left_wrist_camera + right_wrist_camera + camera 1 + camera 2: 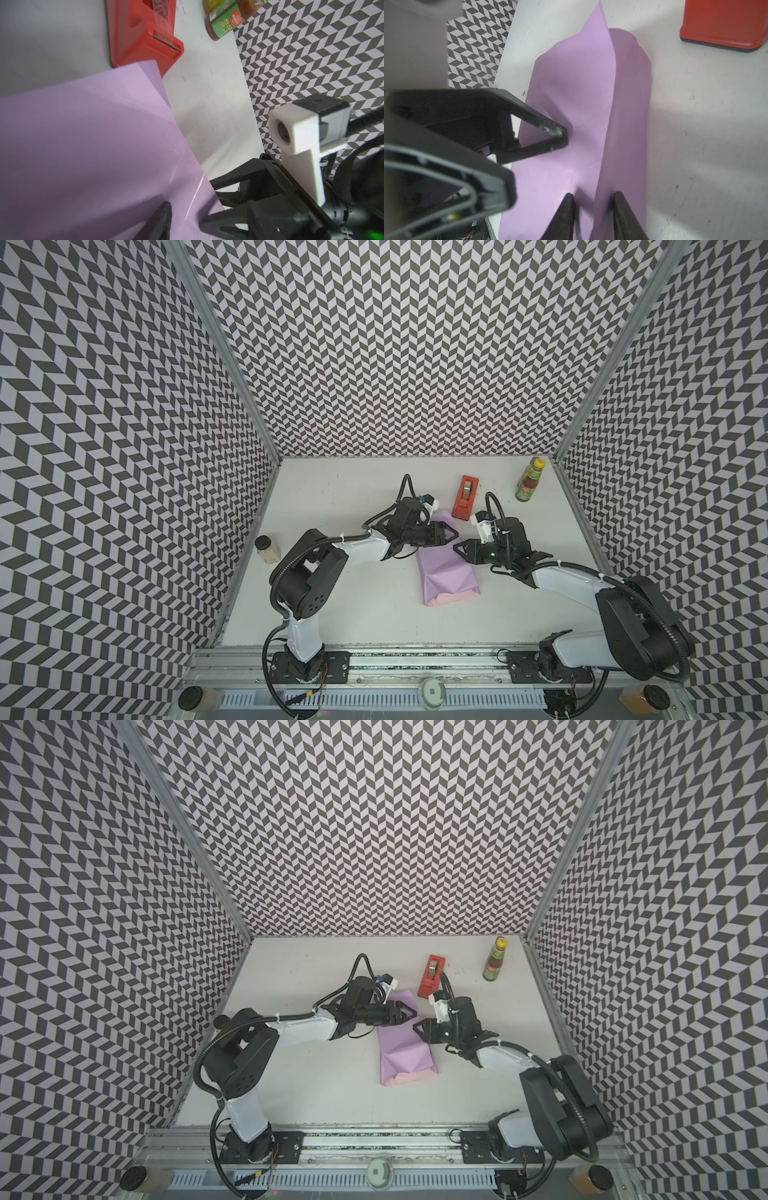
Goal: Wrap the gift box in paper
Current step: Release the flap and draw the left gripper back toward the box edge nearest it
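Paper (444, 576): one, lilac.
Left hand (454, 536): open, tip touching paper.
Right hand (456, 548): ajar, straddling paper fold.
Tape dispenser (464, 497): one.

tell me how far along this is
Done: the paper is folded over; no box shows. In hand: the right end effector straddles a raised flap, the left end effector presses beside it. Left: the open pink end, and likely taping; nothing grips the tape dispenser.

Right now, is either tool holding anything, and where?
Nothing clamped: right tool straddles the paper's raised flap, jaws apart; left tool open, one fingertip against the paper.
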`<state>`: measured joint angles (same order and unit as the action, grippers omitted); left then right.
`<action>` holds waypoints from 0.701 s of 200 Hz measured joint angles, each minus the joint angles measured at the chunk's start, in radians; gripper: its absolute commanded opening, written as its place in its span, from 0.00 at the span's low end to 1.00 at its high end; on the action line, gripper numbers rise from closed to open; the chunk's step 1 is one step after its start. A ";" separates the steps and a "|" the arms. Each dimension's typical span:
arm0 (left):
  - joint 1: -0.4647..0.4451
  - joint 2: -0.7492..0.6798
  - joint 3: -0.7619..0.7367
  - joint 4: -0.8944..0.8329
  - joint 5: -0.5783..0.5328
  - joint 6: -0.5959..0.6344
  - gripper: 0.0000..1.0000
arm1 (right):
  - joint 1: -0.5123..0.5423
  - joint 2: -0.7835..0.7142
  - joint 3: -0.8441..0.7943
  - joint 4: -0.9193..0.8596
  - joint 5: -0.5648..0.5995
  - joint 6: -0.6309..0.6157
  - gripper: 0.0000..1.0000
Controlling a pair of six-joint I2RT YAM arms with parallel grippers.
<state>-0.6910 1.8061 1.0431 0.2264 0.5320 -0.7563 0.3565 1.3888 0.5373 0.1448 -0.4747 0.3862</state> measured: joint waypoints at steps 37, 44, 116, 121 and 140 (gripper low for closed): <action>0.053 -0.243 -0.154 -0.049 -0.067 0.001 0.73 | 0.000 0.000 0.000 0.001 -0.001 0.000 0.30; 0.060 -0.297 -0.196 -0.055 -0.086 -0.001 0.74 | 0.000 0.000 0.000 0.002 -0.001 0.000 0.30; 0.053 -0.196 -0.275 -0.094 -0.092 -0.024 0.83 | 0.000 0.000 0.000 0.002 -0.002 0.000 0.29; 0.051 -0.184 -0.269 -0.094 -0.092 -0.023 0.83 | 0.000 0.000 0.000 0.002 -0.002 0.000 0.30; 0.049 -0.152 -0.245 -0.093 -0.091 -0.022 0.83 | 0.000 0.000 0.000 0.002 -0.002 0.000 0.30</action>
<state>-0.6418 1.6539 0.7979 0.1329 0.4412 -0.7784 0.3565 1.3891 0.5373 0.1471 -0.4767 0.3866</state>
